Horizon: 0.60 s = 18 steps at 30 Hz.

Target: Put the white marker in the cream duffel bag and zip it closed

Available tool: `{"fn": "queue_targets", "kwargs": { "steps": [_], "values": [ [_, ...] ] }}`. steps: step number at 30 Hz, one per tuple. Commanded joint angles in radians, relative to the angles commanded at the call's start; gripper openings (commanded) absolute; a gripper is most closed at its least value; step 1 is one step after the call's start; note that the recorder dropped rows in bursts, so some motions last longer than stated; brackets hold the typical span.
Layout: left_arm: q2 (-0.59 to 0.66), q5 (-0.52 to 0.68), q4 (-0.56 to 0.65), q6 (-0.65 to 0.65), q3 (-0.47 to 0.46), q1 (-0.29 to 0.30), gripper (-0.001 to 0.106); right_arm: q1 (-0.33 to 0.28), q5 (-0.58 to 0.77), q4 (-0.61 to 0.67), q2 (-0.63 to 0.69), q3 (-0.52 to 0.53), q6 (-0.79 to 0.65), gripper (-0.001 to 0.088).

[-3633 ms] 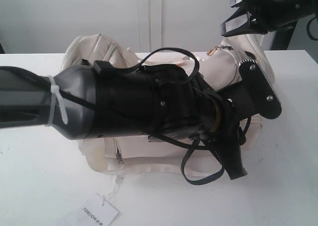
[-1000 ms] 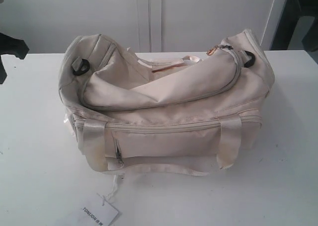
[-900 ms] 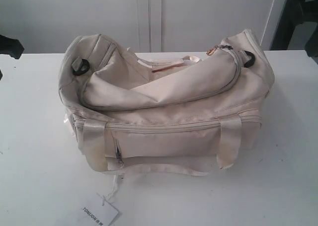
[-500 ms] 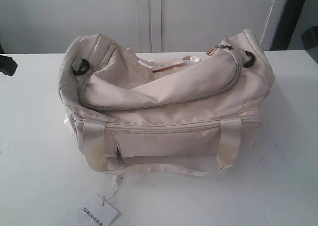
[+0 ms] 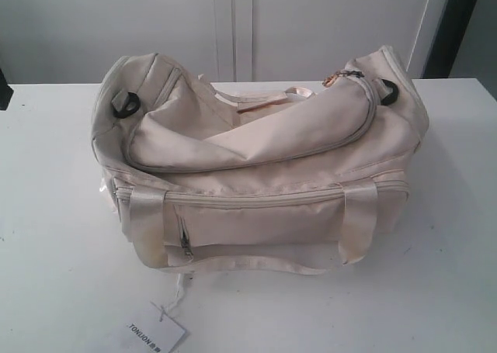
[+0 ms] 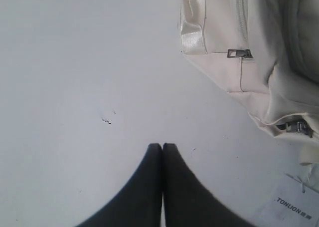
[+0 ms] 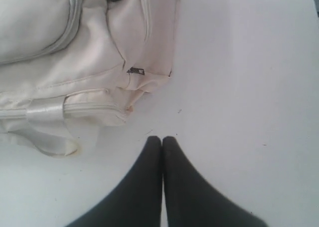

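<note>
Cream duffel bag slumps mid-table, curved top zipper run shut.
Nearest lies a flat paper tag, then glossy strap handles over soft wrinkled fabric. Left gripper and right gripper, tapered black tips pressed together, hover off its ends.

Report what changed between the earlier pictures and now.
Both arms backed off the cream duffel bag: the left one out to the left, the right one out to the right. The left end effector and right end effector hang shut and empty over the table. Bag and paper tag stayed put.
</note>
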Motion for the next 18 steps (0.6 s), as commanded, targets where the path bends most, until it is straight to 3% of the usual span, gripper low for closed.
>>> {"fn": "queue_targets", "kwargs": {
  "steps": [3, 18],
  "values": [
    [0.000, -0.002, 0.000, -0.003, 0.000, 0.000, 0.000, 0.000, -0.012, 0.000, -0.031, 0.045, 0.000, 0.0000],
    [0.000, -0.015, 0.000, -0.003, 0.000, 0.000, 0.000, 0.000, 0.033, 0.000, -0.034, 0.047, 0.000, 0.0000]
  ]
}}
